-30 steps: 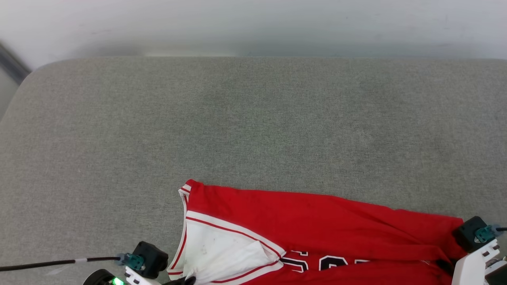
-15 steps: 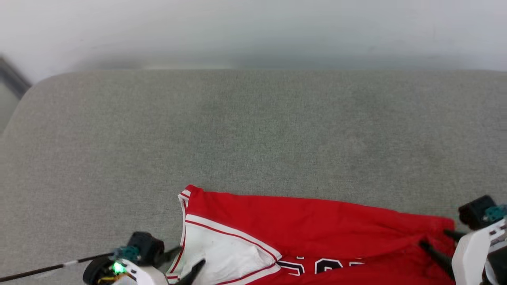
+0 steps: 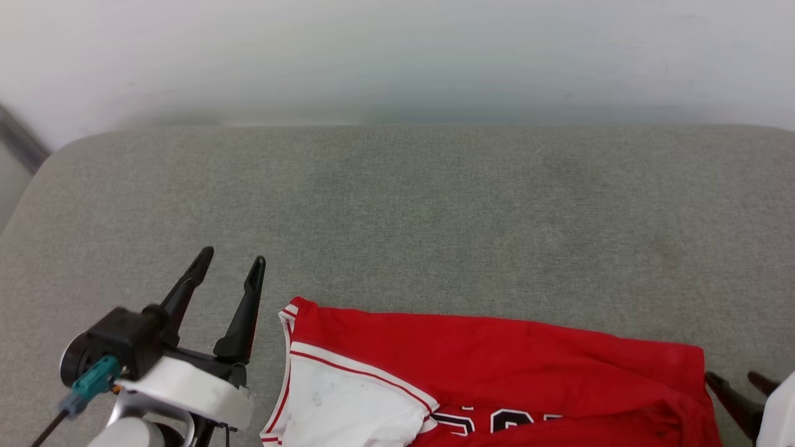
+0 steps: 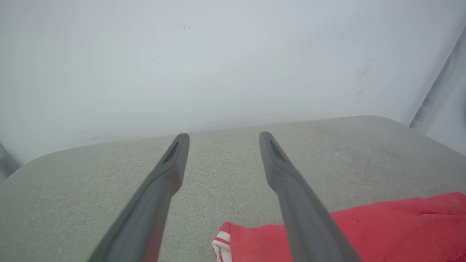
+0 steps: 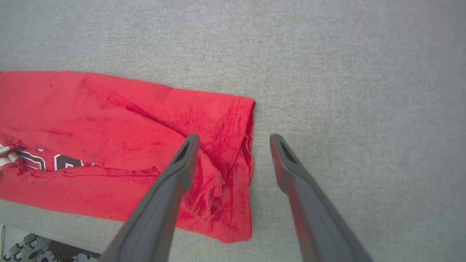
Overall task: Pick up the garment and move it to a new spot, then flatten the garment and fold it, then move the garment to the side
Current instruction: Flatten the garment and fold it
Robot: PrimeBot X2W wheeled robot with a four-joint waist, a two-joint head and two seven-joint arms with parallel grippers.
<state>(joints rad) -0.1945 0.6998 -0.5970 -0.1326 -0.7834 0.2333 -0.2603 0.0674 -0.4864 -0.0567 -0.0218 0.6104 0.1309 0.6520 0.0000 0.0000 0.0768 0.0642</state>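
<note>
Both grippers have come off the garment since a second ago. Back then they were down low at its two ends with their fingers closed. The head camera has tipped a bit too, so the far edge of the grey pad (image 3: 397, 205) sits lower in its picture.

Now the left gripper (image 3: 231, 257) is up above the pad, just to the left of the garment (image 3: 497, 354). Its two dark fingers are spread wide apart and point to the far side, toward the pale wall (image 3: 397, 56). From the left wrist, the garment's far left corner with its striped trim peeks out near the right finger.

The right gripper (image 3: 733, 376) is at the near right, just beside the garment's right end. Its fingers are spread wide apart too. From the right wrist, one finger hangs over the garment's right end and the other hangs over bare pad. I cannot tell if that finger touches the cloth.

The garment lies on the pad close to the near edge, from about the middle out to the right. It is a long red strip with some wrinkles at its right end. A white sleeve panel (image 3: 348, 403) with red trim is at its near left. Black letters (image 3: 497, 422) with white edges show along its near side.
</note>
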